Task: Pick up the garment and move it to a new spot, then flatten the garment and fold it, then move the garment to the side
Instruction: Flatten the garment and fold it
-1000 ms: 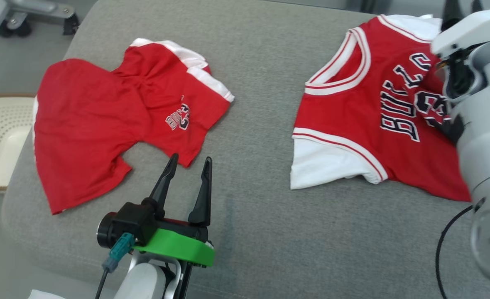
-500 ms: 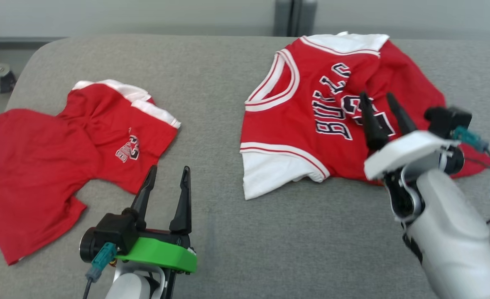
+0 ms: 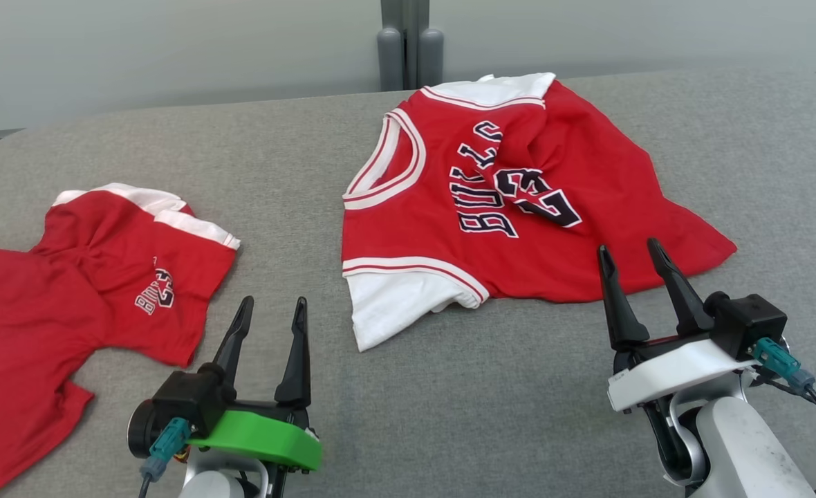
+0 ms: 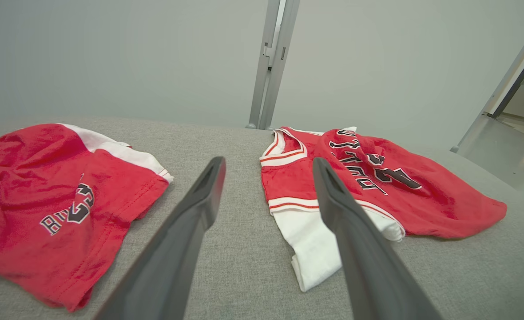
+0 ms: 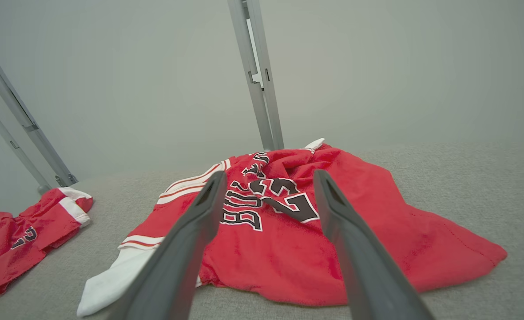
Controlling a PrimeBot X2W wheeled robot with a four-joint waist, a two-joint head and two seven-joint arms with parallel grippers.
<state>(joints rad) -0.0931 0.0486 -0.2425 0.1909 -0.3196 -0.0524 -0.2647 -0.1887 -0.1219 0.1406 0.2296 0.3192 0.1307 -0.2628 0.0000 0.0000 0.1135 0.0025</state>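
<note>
Grey fabric-covered table [image 3: 449,415] carries crumpled red shorts with white trim [image 3: 69,297] at its left, bearing a small BULLS logo. The left gripper [image 3: 274,302] hovers beside them, jaws released, empty. A rumpled red-and-white basketball jersey [image 3: 588,207] reading BULLS 23 lies mid-table, just ahead of the right gripper [image 3: 628,246], whose jaws are likewise spread. The left wrist view adds a doorway [image 4: 519,102].

Bare surface [image 3: 297,173] runs between the shorts [image 3: 104,277] and the jersey [image 3: 588,194], and along the near edge before both. Right of the jersey it lies bare too. A post [image 3: 408,41] stands behind the far edge.
</note>
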